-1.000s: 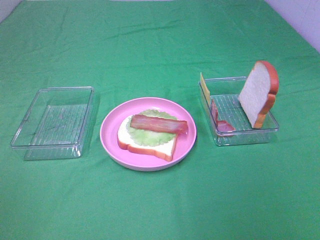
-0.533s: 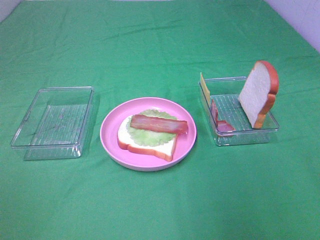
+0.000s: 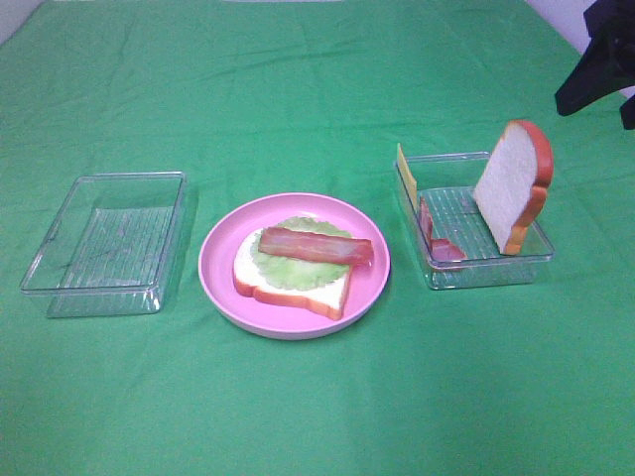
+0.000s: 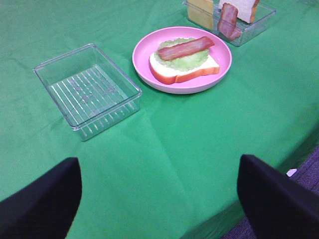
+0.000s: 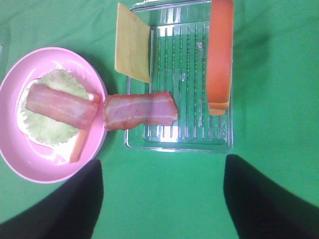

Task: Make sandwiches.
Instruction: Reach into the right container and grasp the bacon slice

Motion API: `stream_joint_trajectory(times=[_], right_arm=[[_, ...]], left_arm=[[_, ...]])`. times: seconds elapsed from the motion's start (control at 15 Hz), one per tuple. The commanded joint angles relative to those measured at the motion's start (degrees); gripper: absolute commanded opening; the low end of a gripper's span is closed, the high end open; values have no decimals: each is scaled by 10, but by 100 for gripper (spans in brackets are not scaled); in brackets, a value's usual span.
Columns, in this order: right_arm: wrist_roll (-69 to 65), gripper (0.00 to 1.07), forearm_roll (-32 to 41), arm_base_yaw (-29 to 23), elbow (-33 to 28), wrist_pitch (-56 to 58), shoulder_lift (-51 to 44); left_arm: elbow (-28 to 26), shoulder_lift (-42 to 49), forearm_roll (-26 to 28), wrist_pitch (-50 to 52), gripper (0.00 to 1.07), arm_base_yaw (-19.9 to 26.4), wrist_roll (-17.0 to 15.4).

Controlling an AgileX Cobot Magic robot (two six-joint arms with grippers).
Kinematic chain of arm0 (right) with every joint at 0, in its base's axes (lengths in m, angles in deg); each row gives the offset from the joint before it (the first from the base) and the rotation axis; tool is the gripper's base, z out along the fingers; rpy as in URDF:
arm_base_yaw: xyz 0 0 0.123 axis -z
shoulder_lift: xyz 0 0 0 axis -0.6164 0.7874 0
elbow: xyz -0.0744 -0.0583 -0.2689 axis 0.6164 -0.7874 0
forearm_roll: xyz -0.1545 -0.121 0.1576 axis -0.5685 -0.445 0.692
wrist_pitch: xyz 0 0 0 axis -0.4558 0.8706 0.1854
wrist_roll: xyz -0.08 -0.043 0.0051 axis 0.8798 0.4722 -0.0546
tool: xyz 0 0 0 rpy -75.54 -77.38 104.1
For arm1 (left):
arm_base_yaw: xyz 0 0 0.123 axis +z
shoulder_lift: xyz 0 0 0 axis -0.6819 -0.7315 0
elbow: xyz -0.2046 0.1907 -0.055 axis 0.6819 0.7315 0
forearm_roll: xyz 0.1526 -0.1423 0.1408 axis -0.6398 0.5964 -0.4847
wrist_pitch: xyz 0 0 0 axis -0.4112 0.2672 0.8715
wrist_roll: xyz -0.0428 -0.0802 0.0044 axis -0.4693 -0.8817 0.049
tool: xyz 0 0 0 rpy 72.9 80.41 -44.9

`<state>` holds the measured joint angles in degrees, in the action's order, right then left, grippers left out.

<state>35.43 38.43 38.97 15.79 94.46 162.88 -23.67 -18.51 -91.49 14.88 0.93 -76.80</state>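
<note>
Ham (image 5: 140,110) in tray (image 5: 192,74), apart from spread right fingers (image 5: 269,199).

Only a dark scrap of the right arm (image 3: 598,59) shows at the upper right of the frame, the rest cut off. The lettuce (image 3: 288,270) covers most of the lower bread slice (image 3: 332,288).

You have open cloth (image 3: 317,407) along the near edge. Upright bread (image 3: 511,183) crowds the right half of the right tray (image 3: 488,270).
</note>
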Motion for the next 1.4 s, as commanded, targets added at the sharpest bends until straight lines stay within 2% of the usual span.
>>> stream_joint_trajectory(times=[0.07, 0.2, 0.33, 0.53, 0.8, 1.07, 1.2, 1.27, 1.4], right_arm=[[10, 64, -25, -27, 45, 16, 60], [-9, 64, -62, -68, 70, 15, 92], [-64, 64, -94, -137, 123, 27, 163], [-87, 64, -96, -170, 160, 33, 214], [-108, 64, -96, -184, 178, 45, 292], [-109, 60, -99, -184, 178, 34, 327], [-109, 50, -97, -184, 178, 26, 332], [-109, 37, -93, -184, 178, 26, 332], [-109, 16, -83, -184, 178, 27, 332]], left_arm=[[1, 4, 4, 5, 80, -4, 1], [1, 4, 4, 5, 80, -4, 1], [1, 4, 4, 5, 80, -4, 1], [1, 4, 4, 5, 80, -4, 1], [1, 4, 4, 5, 80, -4, 1], [1, 4, 4, 5, 80, -4, 1], [1, 4, 4, 5, 80, -4, 1], [1, 4, 4, 5, 80, -4, 1], [1, 4, 4, 5, 80, -4, 1]])
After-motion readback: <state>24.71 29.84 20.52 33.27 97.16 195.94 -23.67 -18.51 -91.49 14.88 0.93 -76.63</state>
